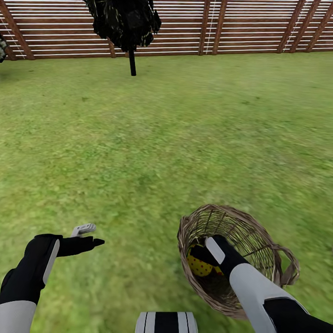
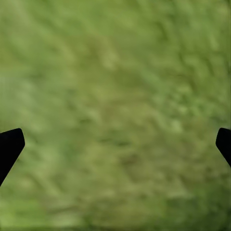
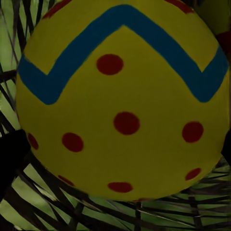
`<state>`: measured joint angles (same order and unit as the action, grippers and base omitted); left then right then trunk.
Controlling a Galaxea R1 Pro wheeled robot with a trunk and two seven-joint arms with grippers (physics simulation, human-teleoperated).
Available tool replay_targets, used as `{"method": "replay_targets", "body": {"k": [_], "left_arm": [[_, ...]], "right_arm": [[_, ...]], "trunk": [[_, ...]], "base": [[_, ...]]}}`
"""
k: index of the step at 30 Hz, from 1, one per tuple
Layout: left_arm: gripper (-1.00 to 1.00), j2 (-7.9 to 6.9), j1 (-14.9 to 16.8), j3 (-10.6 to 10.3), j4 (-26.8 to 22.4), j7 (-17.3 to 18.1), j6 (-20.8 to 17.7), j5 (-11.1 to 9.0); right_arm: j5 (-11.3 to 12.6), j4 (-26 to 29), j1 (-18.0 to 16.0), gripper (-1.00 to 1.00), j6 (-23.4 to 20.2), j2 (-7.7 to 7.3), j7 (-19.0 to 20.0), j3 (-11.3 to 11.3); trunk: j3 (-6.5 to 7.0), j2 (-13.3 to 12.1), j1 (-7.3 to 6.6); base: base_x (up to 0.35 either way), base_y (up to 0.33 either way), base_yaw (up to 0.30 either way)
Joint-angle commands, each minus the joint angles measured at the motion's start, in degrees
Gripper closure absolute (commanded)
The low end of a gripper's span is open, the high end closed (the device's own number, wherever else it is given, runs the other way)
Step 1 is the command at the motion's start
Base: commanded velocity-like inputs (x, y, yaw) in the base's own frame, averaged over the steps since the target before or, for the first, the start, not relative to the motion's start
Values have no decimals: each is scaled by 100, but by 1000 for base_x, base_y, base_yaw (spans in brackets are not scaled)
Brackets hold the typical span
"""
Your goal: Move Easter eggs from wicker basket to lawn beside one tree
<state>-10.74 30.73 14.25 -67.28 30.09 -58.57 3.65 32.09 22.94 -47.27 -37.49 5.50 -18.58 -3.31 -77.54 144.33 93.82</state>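
The wicker basket [image 1: 259, 231] rests on the lawn [image 1: 152, 138] at the lower right of the head view. My right arm reaches down into it, and the right gripper [image 1: 196, 255] sits at a yellow Easter egg [image 1: 200, 268]. In the right wrist view that egg [image 3: 120, 101], with red dots and a blue zigzag, lies close between the spread fingertips [image 3: 10, 151] of the open right gripper [image 3: 115, 149]. Part of a second egg [image 3: 216, 17] peeks beside it. My left gripper [image 1: 91, 235] hovers open over bare grass [image 2: 115, 96] to the basket's left, holding nothing.
A narrow black conifer [image 1: 126, 23] stands at the far side of the lawn before a brown slatted fence [image 1: 240, 27]. Grass stretches between me and the fence. My own base [image 1: 166, 322] shows at the lower edge.
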Motion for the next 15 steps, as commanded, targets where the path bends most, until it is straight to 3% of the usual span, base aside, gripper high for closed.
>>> {"method": "replay_targets", "body": {"k": [1,15], "left_arm": [[-100,1,4,8,-4,44,-23,39],[-100,1,5,8,-4,47,-23,39]], "right_arm": [[76,11,2,100,22,-4,-49,-43],[77,9,-1,100,49,19,-49,-55]], "trunk": [[-4,2,-1],[-4,2,-1]], "base": [[0,0,0],[0,0,0]]}}
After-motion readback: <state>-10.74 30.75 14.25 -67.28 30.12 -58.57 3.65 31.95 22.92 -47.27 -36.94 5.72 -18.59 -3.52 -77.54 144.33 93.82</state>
